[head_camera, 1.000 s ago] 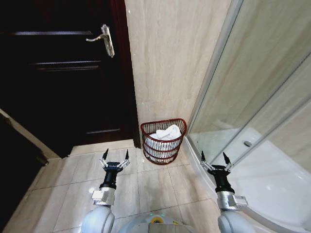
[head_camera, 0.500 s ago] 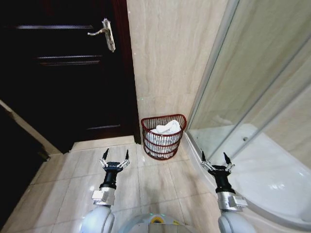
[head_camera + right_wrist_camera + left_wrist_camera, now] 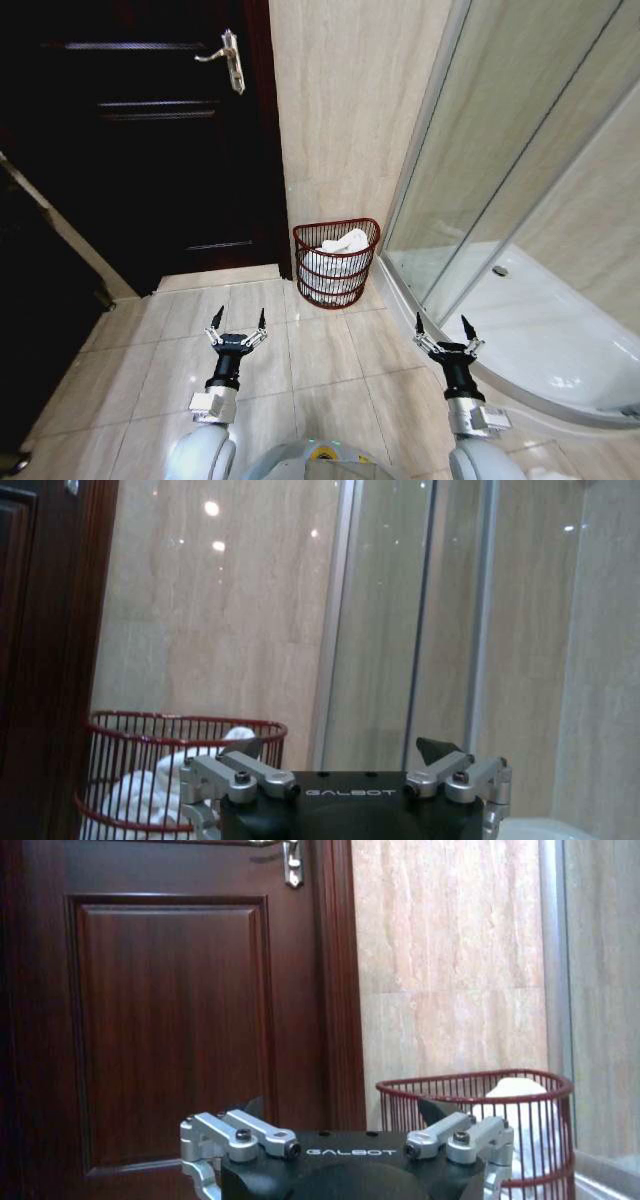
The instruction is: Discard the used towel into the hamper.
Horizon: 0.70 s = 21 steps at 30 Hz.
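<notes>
Head view is showing the hamper (image 3: 336,263) sitting on the tiled floor (image 3: 320,350) against the beige wall, tucked between the dark wooden door (image 3: 150,150) and the glass shower enclosure (image 3: 520,170), and the white towel (image 3: 345,243) is lying inside it, poking up near the rim. Both claws are hanging low in front of the robot, well short of the hamper: left claw (image 3: 237,322) and right claw (image 3: 444,327), each spread wide and gripping nothing.

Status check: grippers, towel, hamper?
Left gripper and right gripper open, empty, held low. White towel lies in the hamper by the wall. Floor between unobstructed.
</notes>
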Tool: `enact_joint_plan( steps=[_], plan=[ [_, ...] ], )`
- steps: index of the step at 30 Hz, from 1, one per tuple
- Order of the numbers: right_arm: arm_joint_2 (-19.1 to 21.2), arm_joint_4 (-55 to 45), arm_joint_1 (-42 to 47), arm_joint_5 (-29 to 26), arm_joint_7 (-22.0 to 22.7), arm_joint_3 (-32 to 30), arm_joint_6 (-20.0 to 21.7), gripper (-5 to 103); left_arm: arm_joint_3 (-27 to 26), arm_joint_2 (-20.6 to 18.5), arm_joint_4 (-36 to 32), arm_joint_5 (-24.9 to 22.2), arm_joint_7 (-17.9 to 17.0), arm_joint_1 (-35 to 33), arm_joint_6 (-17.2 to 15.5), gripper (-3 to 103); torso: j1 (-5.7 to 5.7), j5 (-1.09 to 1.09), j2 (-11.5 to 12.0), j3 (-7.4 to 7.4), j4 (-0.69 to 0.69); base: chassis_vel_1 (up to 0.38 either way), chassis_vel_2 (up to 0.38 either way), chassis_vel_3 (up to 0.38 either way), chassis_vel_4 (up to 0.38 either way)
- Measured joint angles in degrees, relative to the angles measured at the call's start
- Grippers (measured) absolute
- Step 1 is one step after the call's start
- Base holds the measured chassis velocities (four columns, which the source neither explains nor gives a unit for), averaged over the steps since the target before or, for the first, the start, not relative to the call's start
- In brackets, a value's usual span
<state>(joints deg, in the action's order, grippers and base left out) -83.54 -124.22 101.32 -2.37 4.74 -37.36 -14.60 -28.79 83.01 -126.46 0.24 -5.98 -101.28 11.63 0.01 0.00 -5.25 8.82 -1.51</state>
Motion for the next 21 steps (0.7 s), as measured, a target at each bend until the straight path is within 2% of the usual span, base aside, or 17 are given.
enact_joint_plan(
  steps=[5,7,11,21],
  plan=[
    [-0.31,0.66,-0.16,1.44,0.63,-0.05,-0.68,100,0.05,0.0,0.37,0.06,0.07,0.0,0.16,100,0.0,0.0,0.95,-0.81,-0.01,0.011,-0.007,-0.009,0.009],
    [-0.42,0.24,0.03,1.46,1.19,0.3,0.08,100,0.07,-0.03,0.47,0.09,0.09,0.04,0.21,100,0.0,0.0,1.75,-1.6,0.0,0.0,0.0,0.0,0.0],
    [-0.52,0.02,-0.03,1.78,2.11,0.79,0.67,100,0.06,-0.14,0.51,0.1,0.1,0.17,0.21,100,0.0,0.0,2.38,-2.28,0.0,0.0,0.0,0.0,0.0],
    [-0.58,-0.16,-0.25,1.95,3.31,0.94,0.86,100,0.17,-0.16,0.77,0.3,0.17,0.32,0.19,100,-0.01,0.0,2.55,-2.5,0.0,-0.091,-0.094,0.09,0.098]
  ],
)
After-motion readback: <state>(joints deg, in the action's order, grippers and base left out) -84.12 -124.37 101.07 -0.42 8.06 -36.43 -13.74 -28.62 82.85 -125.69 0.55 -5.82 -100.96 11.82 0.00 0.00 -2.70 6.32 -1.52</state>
